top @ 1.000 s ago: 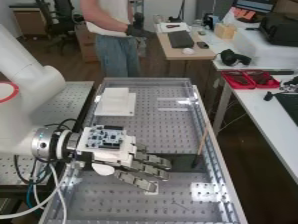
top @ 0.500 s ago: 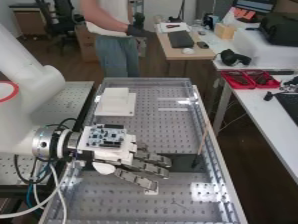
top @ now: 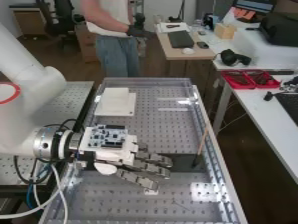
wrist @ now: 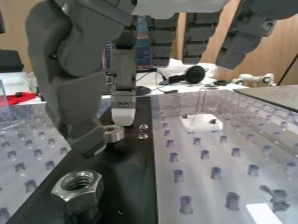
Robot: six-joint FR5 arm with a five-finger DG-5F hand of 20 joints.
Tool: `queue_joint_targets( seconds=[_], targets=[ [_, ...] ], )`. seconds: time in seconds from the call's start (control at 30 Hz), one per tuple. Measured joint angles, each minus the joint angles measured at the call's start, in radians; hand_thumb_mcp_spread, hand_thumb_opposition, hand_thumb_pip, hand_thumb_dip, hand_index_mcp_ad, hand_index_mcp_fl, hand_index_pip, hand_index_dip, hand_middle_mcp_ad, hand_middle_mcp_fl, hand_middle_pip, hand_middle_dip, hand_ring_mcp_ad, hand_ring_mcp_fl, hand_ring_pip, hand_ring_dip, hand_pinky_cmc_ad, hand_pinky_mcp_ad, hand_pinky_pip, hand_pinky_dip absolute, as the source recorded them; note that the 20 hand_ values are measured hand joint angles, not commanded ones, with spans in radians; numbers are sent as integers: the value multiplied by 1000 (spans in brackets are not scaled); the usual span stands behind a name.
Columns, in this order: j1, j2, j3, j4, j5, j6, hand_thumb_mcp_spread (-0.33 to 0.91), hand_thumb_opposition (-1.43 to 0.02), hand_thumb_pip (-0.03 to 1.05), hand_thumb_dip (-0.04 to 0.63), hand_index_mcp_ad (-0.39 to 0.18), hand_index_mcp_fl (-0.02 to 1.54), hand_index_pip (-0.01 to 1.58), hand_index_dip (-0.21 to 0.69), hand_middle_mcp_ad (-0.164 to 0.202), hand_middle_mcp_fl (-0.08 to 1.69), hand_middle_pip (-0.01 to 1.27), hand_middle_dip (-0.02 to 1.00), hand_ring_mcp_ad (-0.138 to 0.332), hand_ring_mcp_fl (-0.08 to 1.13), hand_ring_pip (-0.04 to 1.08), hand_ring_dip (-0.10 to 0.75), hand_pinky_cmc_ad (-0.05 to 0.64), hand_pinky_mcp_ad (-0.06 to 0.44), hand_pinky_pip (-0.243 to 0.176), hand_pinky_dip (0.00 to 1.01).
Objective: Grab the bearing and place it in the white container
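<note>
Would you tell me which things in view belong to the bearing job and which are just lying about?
Part of the job:
- the bearing, on the black strip
- the white box, presumably the container
- the robot's hand

Apparently just lying about:
- the hex nut
- the small white block
- the thin stick
- the red trays

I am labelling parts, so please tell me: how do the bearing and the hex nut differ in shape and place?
The bearing is a round ring, while the nut is six-sided with a threaded hole. The bearing sits by the white tip of the hand; the nut sits nearer the wrist camera. Both are silvery and on the black strip.
</note>
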Motion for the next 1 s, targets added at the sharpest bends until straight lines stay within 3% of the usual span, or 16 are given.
queue_joint_targets(
  seconds=[1.0],
  targets=[
    [-7, -15, 24, -19, -18, -14, 541, -846, 445, 269, -134, 290, 1218, 265, 58, 7, 136, 188, 115, 0, 94, 106, 349, 230, -75, 152]
  ],
)
